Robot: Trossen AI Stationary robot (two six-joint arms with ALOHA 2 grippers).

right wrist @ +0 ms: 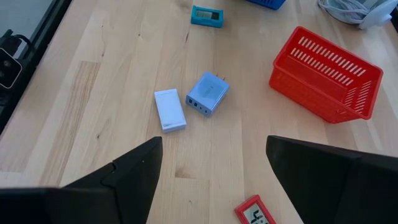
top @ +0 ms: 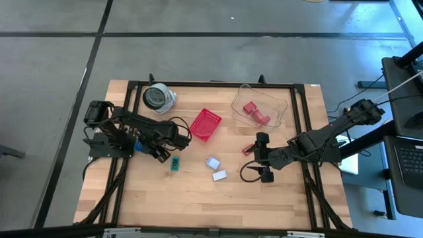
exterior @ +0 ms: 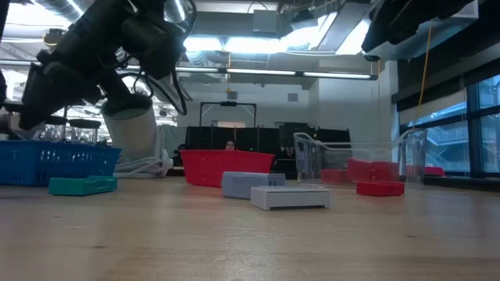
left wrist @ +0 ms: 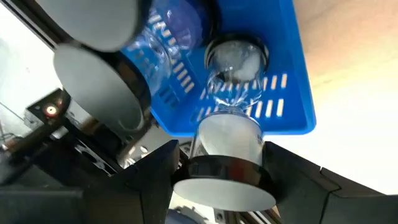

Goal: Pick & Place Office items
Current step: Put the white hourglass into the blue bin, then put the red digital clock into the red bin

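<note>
My left gripper (top: pixel 158 149) is over the blue tray (left wrist: pixel 292 74) at the table's left and is shut on a white cylinder with a black band (left wrist: pixel 227 155). The cylinder also shows in the low view (exterior: pixel 130 129). My right gripper (right wrist: pixel 211 186) is open and empty at mid-right, above the bare wood. A small red piece with a display (right wrist: pixel 257 213) lies just by it. A white rectangle (right wrist: pixel 169 110) and a pale-blue one (right wrist: pixel 208 94) lie side by side at mid-table. A teal piece (right wrist: pixel 208 15) lies nearer the left arm. My left gripper pinches the white cylinder between its two fingers, one on each side, about at the black band (left wrist: pixel 224 168). In the low view the gripper comes down at a slant and the cylinder shows at the fingers, at the picture's left edge. I cannot tell whether its lower end touches the tray.
A red mesh basket (top: pixel 205 123) stands at mid-table toward the far side. A clear container (top: pixel 259 106) with red blocks stands at the far right. A round black-and-white thing (top: pixel 158 98) lies at the far left. The blue tray also holds clear bottles (left wrist: pixel 168 37).
</note>
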